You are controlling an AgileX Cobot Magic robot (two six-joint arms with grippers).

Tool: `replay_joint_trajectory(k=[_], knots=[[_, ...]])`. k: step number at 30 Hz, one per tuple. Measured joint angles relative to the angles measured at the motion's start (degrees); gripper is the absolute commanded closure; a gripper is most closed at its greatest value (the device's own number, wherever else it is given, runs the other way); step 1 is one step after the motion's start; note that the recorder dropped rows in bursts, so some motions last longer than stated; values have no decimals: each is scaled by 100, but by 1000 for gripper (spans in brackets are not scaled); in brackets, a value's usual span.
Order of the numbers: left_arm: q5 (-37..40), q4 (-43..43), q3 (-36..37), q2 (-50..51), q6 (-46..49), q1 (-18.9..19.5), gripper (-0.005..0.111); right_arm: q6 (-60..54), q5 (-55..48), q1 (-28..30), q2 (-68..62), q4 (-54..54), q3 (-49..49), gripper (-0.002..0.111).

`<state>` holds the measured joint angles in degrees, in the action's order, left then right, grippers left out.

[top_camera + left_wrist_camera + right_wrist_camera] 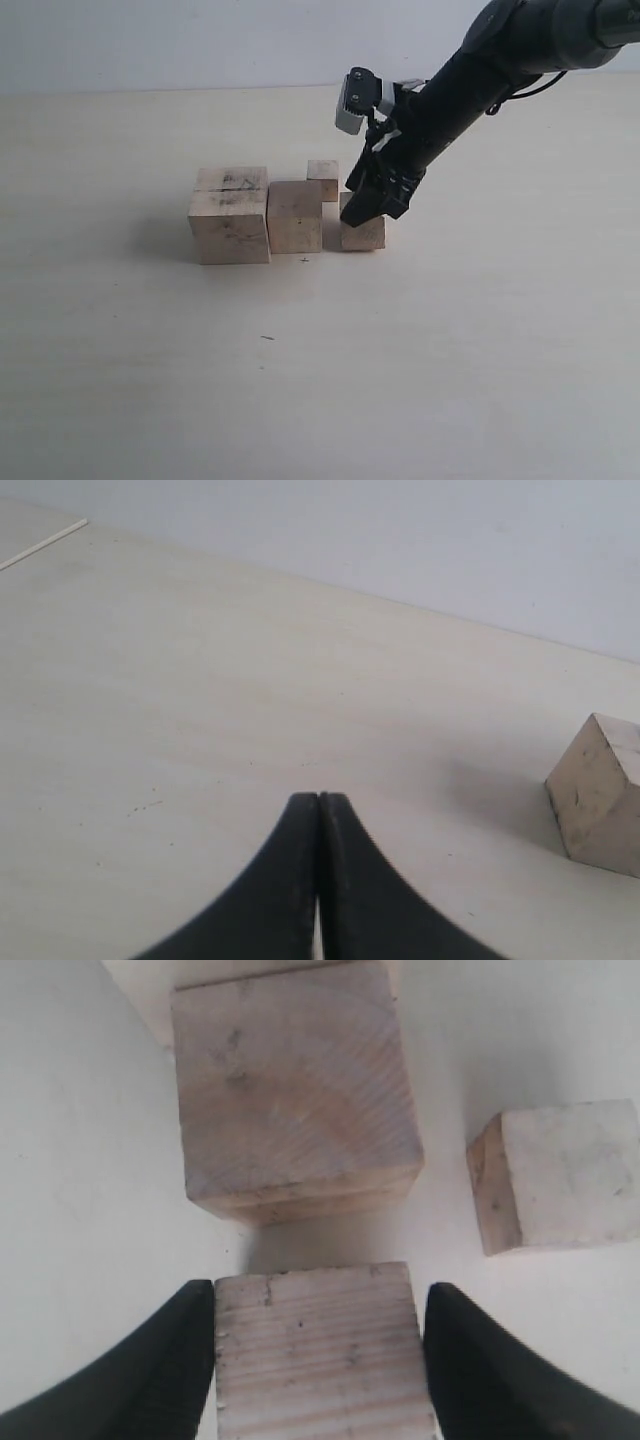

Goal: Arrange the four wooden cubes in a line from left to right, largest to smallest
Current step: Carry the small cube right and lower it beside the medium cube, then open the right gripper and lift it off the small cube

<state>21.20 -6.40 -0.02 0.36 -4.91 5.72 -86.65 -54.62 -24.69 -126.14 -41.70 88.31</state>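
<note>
No brand or label anywhere. The only markings are dark scribbles (238,183) and a groove line on top of the largest cube (230,215), none of it readable, plus a tiny pen cross (304,260) on the table (450,380) at 6 o'clock of the second cube (295,215). A small dark fleck (267,338) lies further toward 6. The table is pale cream with faint wood grain and bare around the blocks; a plain whitish wall (200,40) sits behind at 12. In the exterior view the largest cube touches the second at its 9 o'clock. The third cube (365,234) is near at 3 o'clock, with a gap. The smallest cube (323,178) sits apart, at roughly 11 o'clock of the third. The right gripper (372,205) is down over the third cube (315,1360), jaws spread about to cube width. One finger (170,1370) is against a side, the other against the opposite side, so it is clamped. The left gripper (319,810) is pressed fully together, holding nothing, well above bare table, with one cube (600,795) nearby.
</note>
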Motion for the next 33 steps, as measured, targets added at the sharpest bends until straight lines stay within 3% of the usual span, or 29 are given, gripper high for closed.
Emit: replay_joint_trajectory(k=[6,9,14,18,28,30,33], knots=[[0,0,0,0,0,0,107,-12,22,0,-32,-64,0,103],[0,0,0,0,0,0,107,-12,22,0,-32,-64,0,89],[0,0,0,0,0,0,107,-12,22,0,-32,-64,0,50],[0,0,0,0,0,0,107,73,22,0,-35,-75,0,35],[0,0,0,0,0,0,107,781,46,0,283,-97,0,39],[0,0,0,0,0,0,107,1004,46,0,472,17,0,47],[0,0,0,0,0,0,107,1713,46,0,739,570,0,71]])
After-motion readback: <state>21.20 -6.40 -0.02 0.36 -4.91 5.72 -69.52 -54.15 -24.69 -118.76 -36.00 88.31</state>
